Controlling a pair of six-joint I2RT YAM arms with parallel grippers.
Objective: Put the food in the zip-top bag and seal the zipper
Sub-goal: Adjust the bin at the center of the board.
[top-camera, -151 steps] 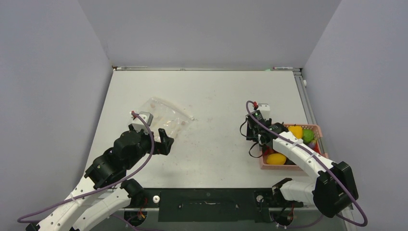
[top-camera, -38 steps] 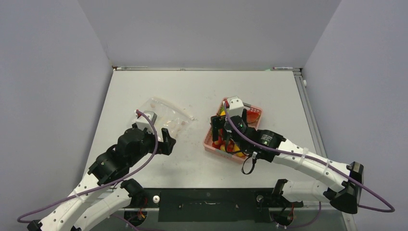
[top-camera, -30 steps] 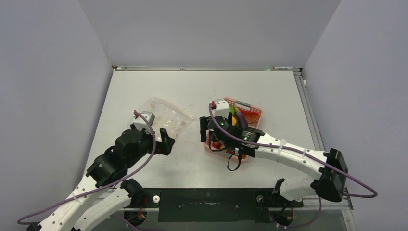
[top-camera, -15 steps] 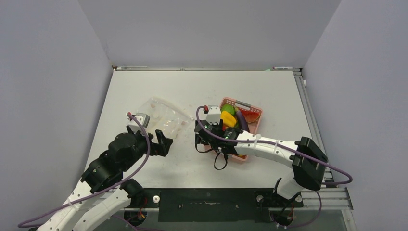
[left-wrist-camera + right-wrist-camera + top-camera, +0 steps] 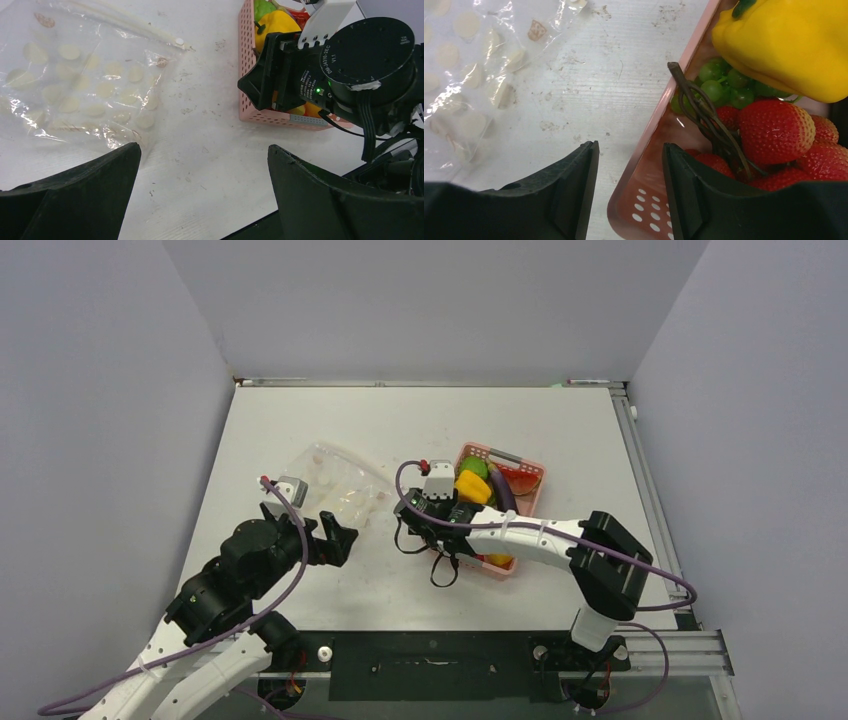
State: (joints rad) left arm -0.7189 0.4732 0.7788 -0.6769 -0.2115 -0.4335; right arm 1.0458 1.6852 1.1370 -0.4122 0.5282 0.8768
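Clear plastic with white dots: the zip-top bag [image 5: 335,485] lies flat on the white table [image 5: 400,420], left of the middle. Its zipper [image 5: 135,27] runs along the bag's far-right edge as a pale strip; I cannot tell whether it is pressed together. My left gripper [image 5: 202,150] hovers well above the table at the bag's near-right corner, jaws spread as wide as they go and empty. One finger sits just beside the bag's near edge, and the other is out over bare table towards the pink basket [image 5: 477,447].

That basket stands just right of the bag, with a strip of table between them. The food is all in it. The yellow pepper [image 5: 789,45] lies on top at the left, with green grapes [image 5: 724,82] tucked under it. Red strawberries [image 5: 776,130] fill the near-left part, and the purple eggplant [image 5: 503,490] and a green round fruit [image 5: 475,466] lie farther in.

My right gripper [image 5: 630,147] is down at the basket's left wall, jaws about half apart and astride the rim. One finger is outside over the table, and the other is inside next to the strawberries. Table shows between my outer finger and the wall, so I am not pinching it. I cannot tell whether the inner finger touches the wall.
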